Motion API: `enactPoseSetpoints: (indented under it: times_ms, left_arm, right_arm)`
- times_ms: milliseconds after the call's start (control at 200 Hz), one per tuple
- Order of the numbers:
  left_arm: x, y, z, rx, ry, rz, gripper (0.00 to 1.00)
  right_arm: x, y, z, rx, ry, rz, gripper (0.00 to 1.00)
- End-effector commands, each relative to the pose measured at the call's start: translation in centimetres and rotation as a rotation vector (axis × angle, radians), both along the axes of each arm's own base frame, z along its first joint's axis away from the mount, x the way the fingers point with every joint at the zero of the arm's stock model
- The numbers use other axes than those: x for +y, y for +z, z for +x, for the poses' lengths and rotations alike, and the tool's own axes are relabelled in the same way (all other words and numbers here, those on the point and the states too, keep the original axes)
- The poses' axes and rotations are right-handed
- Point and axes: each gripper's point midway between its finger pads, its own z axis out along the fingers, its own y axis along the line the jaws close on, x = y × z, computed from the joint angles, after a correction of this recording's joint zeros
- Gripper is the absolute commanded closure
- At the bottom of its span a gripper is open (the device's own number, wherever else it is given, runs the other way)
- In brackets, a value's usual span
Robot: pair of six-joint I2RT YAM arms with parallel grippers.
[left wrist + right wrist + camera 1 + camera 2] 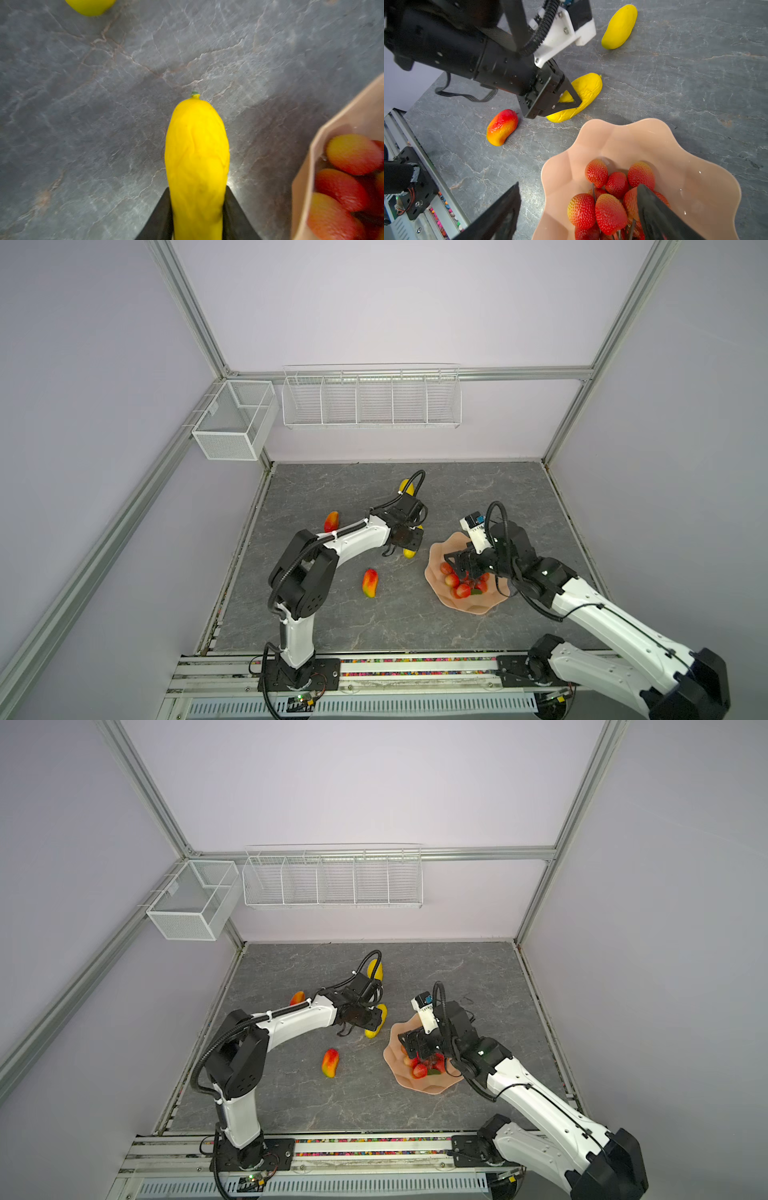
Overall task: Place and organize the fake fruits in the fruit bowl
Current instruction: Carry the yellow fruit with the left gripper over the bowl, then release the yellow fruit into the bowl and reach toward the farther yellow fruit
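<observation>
Though beside the bowl (342, 116), yellow fruit (197, 145) (in left hand (197, 188)).

On the table (498, 489), the bowl (465, 605) sits right of centre, the bunch of berries (459, 585) lying inside it. Just left of the bowl lies the near oblong fruit (409, 552), with the far oblong fruit (404, 486) behind it. The front mango-like fruit (369, 583) lies left of the bowl, the rear mango-like fruit (331, 521) behind it, further left
</observation>
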Motion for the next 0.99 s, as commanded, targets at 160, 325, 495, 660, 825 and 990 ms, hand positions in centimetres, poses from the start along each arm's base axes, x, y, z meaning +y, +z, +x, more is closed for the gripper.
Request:
enactPoseSetpoints:
  times_ms: [160, 325, 495, 660, 825, 990]
  left_arm:
    - [-4.1, 6.7, -4.6, -0.072, -0.2, -0.176, 0.67]
    - [-7.0, 6.1, -6.8, -0.083, -0.31, -0.124, 0.66]
    - [-7.9, 4.6, -6.1, -0.097, -0.328, -0.064, 0.66]
    - [-8.3, 3.5, -5.8, -0.097, -0.38, -0.011, 0.65]
    - [-8.5, 2.4, -5.9, -0.088, -0.417, 0.017, 0.63]
    - [-8.8, 1.4, -5.9, -0.084, -0.434, 0.024, 0.62]
  right_arm:
    - [-2.7, -3.3, -2.5, 0.125, -0.08, -0.014, 0.12]
    - [-3.4, -2.9, -3.3, 0.115, -0.106, 0.029, 0.12]
    - [-4.5, -2.6, -3.6, 0.102, -0.141, 0.013, 0.12]
    - [-4.7, -2.7, -3.7, 0.111, -0.155, 0.018, 0.12]
    - [-4.6, -2.8, -3.4, 0.112, -0.16, 0.021, 0.12]
    - [-4.4, -2.6, -3.1, 0.106, -0.156, 0.025, 0.12]
